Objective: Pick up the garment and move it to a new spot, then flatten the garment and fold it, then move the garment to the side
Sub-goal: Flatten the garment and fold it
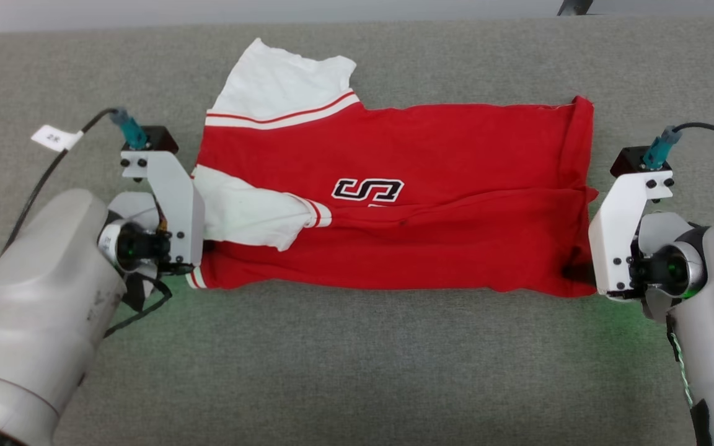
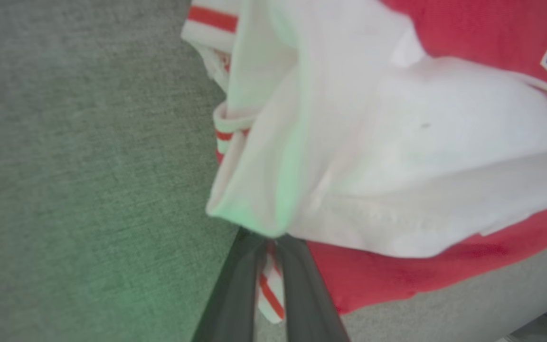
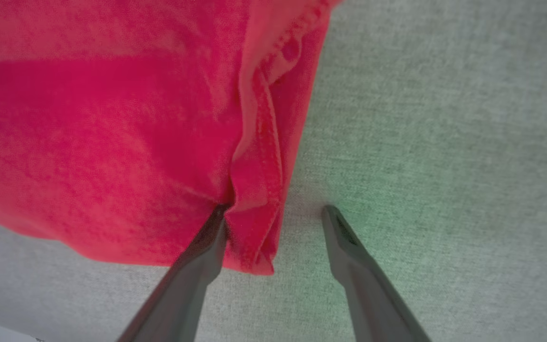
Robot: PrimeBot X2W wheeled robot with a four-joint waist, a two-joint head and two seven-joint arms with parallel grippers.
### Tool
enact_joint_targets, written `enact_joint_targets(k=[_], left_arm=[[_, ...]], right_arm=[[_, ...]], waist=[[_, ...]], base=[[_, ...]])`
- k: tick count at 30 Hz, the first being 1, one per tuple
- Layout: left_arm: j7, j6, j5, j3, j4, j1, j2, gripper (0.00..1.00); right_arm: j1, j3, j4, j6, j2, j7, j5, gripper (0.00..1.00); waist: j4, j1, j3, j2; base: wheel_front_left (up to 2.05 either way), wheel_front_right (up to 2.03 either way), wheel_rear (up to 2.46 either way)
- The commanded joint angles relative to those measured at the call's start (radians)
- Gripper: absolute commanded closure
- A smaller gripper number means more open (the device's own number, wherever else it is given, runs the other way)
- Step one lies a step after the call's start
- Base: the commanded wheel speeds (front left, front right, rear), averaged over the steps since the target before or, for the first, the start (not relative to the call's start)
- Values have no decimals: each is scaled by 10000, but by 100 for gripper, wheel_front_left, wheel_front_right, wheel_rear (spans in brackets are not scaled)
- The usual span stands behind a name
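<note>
On the grey cloth-covered table [image 1: 357, 359], the shirt [image 1: 431, 204] lies stretched crosswise between the arms, its near half doubled over, one white sleeve [image 1: 251, 214] tucked in and the other sleeve [image 1: 276, 83] sticking out on the far side. The left gripper [image 2: 268, 242] is clamped on the striped trim at the near left corner. The right gripper [image 3: 276, 213] stands with jaws apart astride the hem at the opposite corner, probably so both ends can be lifted together for a fold. A black, white-outlined letter [image 1: 367, 189] looks like an "S" or a "5". The cable tag [image 1: 53, 137] seems to read "2R".
</note>
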Motion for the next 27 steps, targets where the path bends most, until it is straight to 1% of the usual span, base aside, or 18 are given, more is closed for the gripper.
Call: enact_joint_targets(k=[1, 2, 6, 14, 21, 27], left_arm=[[-99, -65, -18, -166, 165, 311, -348, 100], [-102, -72, -20, -179, 224, 295, -387, 100], [-130, -159, -48, -201, 438, 271, -487, 100], [23, -265, -111, -233, 808, 259, -462, 100], [291, -310, -91, -313, 934, 203, -459, 100], [551, -318, -20, -430, 848, 120, -357, 100]], right_arm=[[-5, -74, 152, -9, 119, -33, -157, 58], [-47, -108, 179, -9, 132, -116, -288, 100], [-46, -182, 348, -11, 153, -28, -492, 100], [-41, -192, 295, -11, -23, -59, -331, 100], [13, -5, 220, -11, -188, -43, -60, 100], [60, 117, 149, -9, -466, -86, 162, 100]], waist=[[46, 0, 41, -1], [64, 0, 49, -1], [118, 0, 13, -1], [125, 0, -184, -1], [183, 0, -624, -1], [283, 0, -1066, -1]], base=[[0, 0, 0], [0, 0, 0], [0, 0, 0], [0, 0, 0], [0, 0, 0], [0, 0, 0]])
